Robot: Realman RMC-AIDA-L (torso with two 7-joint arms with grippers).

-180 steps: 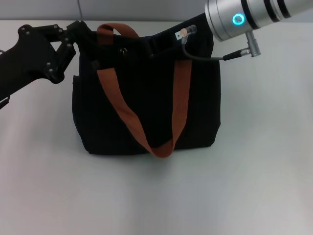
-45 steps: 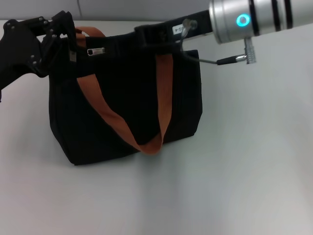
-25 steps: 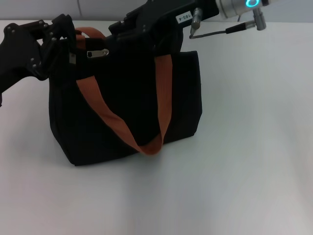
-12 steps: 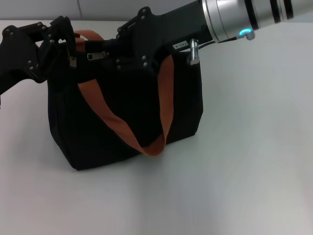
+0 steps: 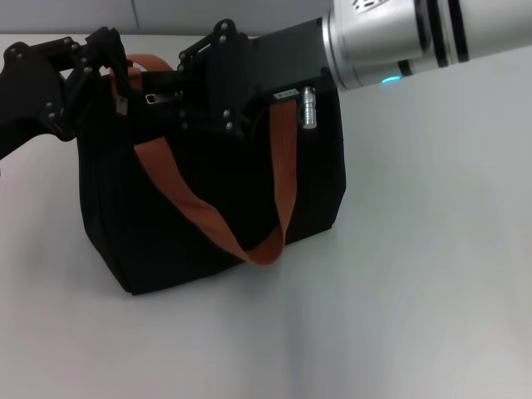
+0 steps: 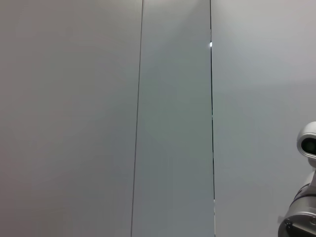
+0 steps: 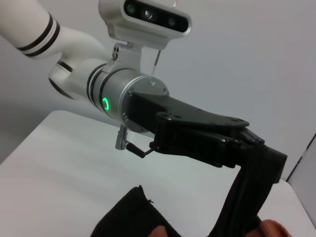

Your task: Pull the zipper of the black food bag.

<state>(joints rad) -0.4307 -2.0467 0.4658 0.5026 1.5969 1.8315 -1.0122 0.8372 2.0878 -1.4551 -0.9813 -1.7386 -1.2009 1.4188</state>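
The left tool (image 5: 112,62) pinches the top corner of the large soft black fabric food bag (image 5: 208,191) on the white counter (image 5: 416,274). The right tool (image 5: 179,91), whose grip I cannot tell, is reaching for the small silver zipper pull (image 5: 155,98) just beside it; next it must clamp that pull and draw it along the track.

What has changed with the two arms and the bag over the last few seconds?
The right end effector turned and shifted a little near the zipper, whose silver pull now shows just beside it. The black food bag slid left on the table. The left end effector moved with it, staying clamped on the bag's upper left corner. The bag stayed upright.
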